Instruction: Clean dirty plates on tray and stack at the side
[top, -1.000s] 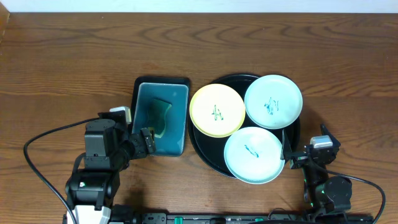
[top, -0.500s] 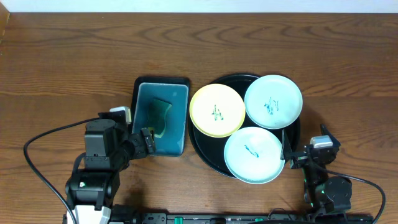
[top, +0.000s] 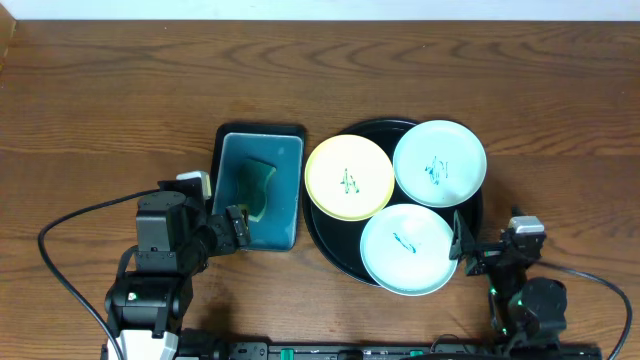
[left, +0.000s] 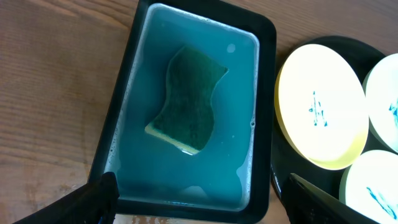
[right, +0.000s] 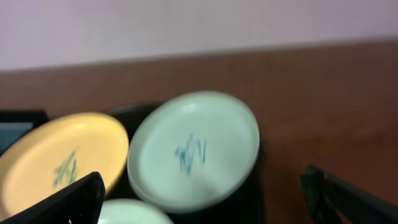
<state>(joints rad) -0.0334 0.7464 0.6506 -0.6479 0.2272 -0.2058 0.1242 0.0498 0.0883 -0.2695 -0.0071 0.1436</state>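
1. While poised wide open and empty: left gripper (left: 202, 183) and right gripper (right: 200, 177) alike.
2. Step, as judged: very start of cleaning. Scribbles on all three plates, nothing stacked at the side yet.
3. Sponge (left: 186, 99): straight ahead of the left gripper, lying in blue water inside the teal tray (left: 267, 74).
4. Plates, all on the black tray (top: 322, 240): yellow plate (top: 349, 178) ahead and right of the left gripper; near mint plate (top: 408, 249) just left of the right gripper, contact unclear; far mint plate (top: 440, 163) beyond it.
5. Next move, as judged: reach forward and down with the left, close across the sponge's narrow waist, lift slowly; drips likely.
6. Left wrist only: water and the sponge's yellow underside. Right wrist only: low, blurred look across plate rims. Overhead only: both arms and the whole layout on the wooden table (top: 100, 100).
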